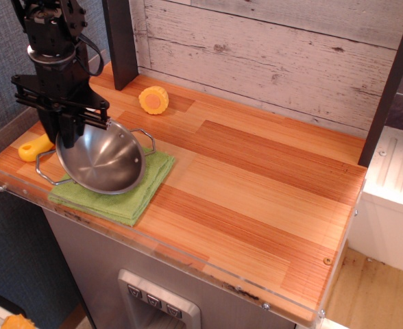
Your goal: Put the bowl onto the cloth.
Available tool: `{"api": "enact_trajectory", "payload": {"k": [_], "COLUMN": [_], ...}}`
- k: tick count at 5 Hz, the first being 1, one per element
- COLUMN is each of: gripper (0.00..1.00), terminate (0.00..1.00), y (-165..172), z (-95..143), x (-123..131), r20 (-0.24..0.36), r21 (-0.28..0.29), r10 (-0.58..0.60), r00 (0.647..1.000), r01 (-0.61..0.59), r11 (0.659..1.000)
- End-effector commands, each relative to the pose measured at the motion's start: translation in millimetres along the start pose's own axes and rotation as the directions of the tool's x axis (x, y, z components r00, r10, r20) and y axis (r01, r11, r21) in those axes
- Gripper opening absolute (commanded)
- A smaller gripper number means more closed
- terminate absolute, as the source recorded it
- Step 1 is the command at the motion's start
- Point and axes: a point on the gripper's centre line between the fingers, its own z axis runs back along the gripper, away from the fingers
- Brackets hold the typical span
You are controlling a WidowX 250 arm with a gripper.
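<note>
No text, label, brand, number or sign can be read anywhere in this view. The small raised buttons on the grey panel (pixel 159 302) below the wooden counter (pixel 256 192) may carry markings, but they are too small and blurred to make out.
</note>
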Motion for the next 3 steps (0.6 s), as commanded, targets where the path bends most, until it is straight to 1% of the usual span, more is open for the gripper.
{"api": "enact_trajectory", "payload": {"k": [1,2,3], "gripper": [1.0,1.0,1.0], "terminate": [0.0,0.0,0.0], "y": [11.9,14.9,12.5], "z": [5.6,8.6,29.6], "x": [1.6,3.1,7.1], "r20": [-0.005,-0.005,0.038], "r21": [0.018,0.013,0.009], "r10": [0.054,0.064,0.049], "r00": [0.999,0.998,0.998], "r01": [-0.054,-0.064,-0.05], "r11": [0.998,0.998,0.999]}}
